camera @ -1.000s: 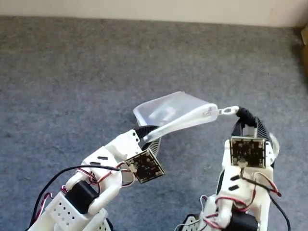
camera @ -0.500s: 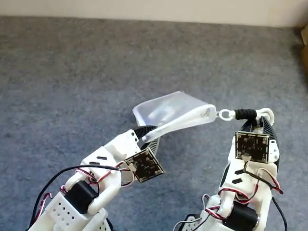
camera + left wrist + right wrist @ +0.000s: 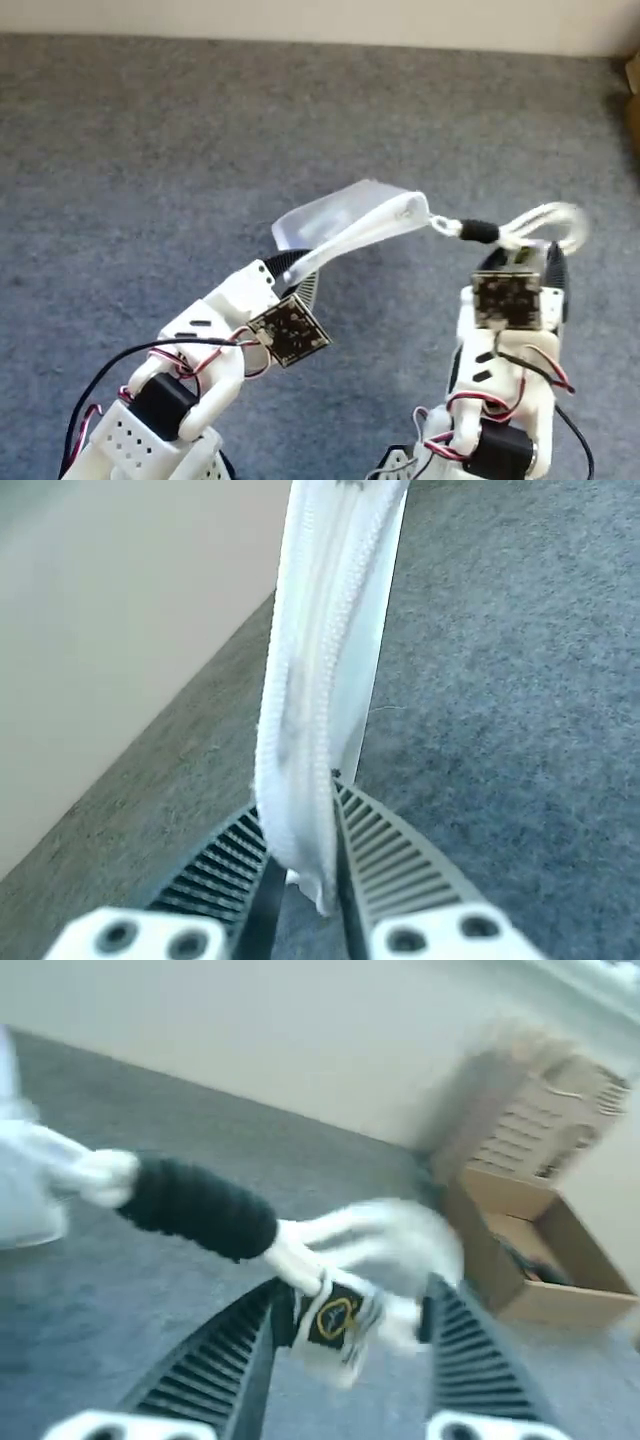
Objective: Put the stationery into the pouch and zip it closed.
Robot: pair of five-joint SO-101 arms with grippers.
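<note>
The translucent white pouch [image 3: 335,222] hangs above the grey carpet, its zipper edge [image 3: 318,650] uppermost and closed along the stretch I can see. My left gripper [image 3: 297,272] [image 3: 300,880] is shut on the pouch's near end. From the far end runs the zipper pull: a black wrapped cord [image 3: 478,231] [image 3: 197,1209], then a white loop strap [image 3: 547,222] [image 3: 372,1236] with a small tag [image 3: 335,1320]. My right gripper [image 3: 522,258] [image 3: 350,1360] stands open, with the loop and tag lying loose between its fingers. I cannot make out what is inside the pouch.
Grey carpet [image 3: 150,150] covers the whole work surface, and a pale wall runs along the far edge. An open cardboard box [image 3: 530,1250] stands off to the right arm's side.
The right gripper slid back along the pull from the black cord to the white loop and opened. The left arm shifted the pouch slightly left; the loop now swings.
</note>
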